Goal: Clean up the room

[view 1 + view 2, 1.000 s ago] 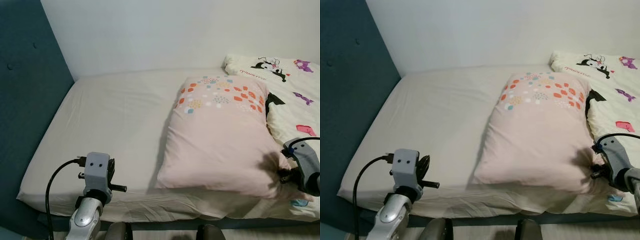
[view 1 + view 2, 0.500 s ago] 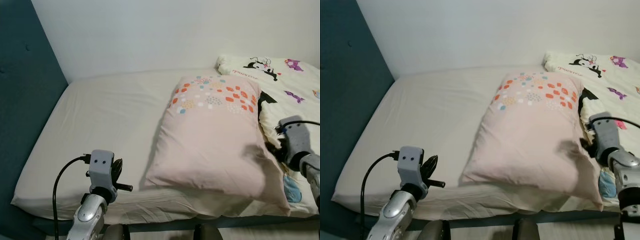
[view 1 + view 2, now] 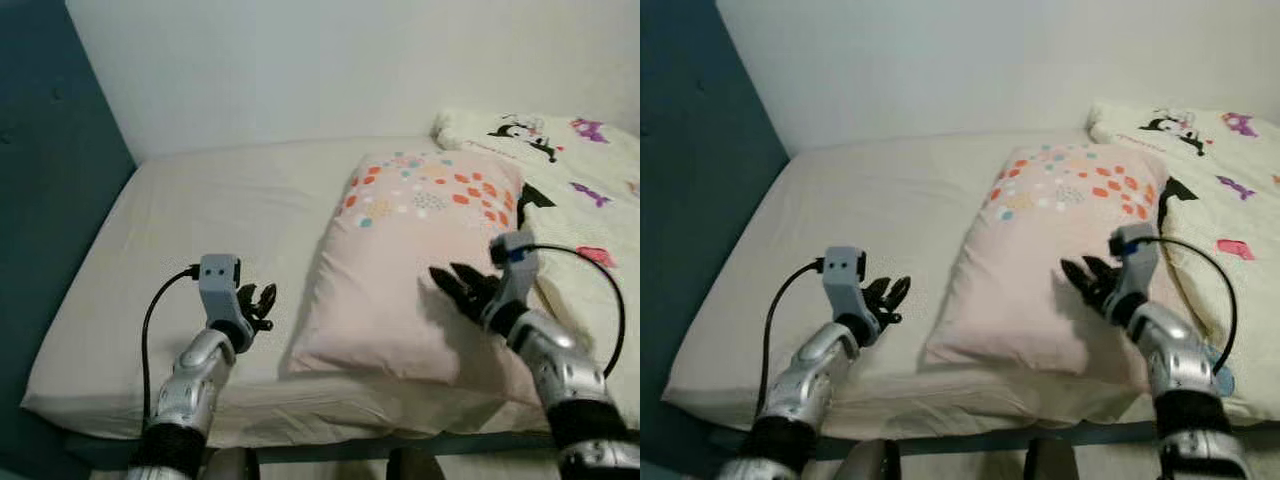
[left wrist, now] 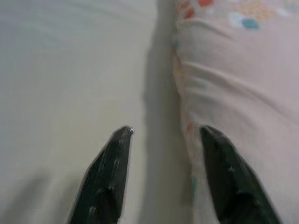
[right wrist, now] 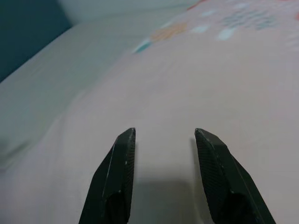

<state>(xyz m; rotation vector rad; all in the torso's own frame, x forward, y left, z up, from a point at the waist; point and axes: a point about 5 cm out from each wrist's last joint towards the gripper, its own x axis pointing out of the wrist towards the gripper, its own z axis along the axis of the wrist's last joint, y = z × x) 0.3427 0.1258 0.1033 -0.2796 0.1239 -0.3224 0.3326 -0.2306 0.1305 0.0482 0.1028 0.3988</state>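
Observation:
A pale pink pillow (image 3: 420, 265) with coloured dots at its far end lies on the cream bed sheet (image 3: 200, 230). My left gripper (image 3: 262, 302) hovers open over the sheet, just left of the pillow's near left edge (image 4: 187, 107). Its fingers (image 4: 110, 172) hold nothing. My right gripper (image 3: 455, 285) is open above the pillow's near right part, pointing left across the pink fabric (image 5: 196, 79), nothing between its fingers (image 5: 117, 172).
A white cartoon-print duvet (image 3: 580, 170) lies crumpled at the right of the bed. A dark teal padded headboard (image 3: 45, 200) stands along the left side. A white wall (image 3: 300, 60) runs behind the bed. The bed's front edge (image 3: 300, 430) is close below me.
Both arms have swung inward. The right gripper came from the pillow's right edge onto its top. The left gripper moved toward the pillow's left edge.

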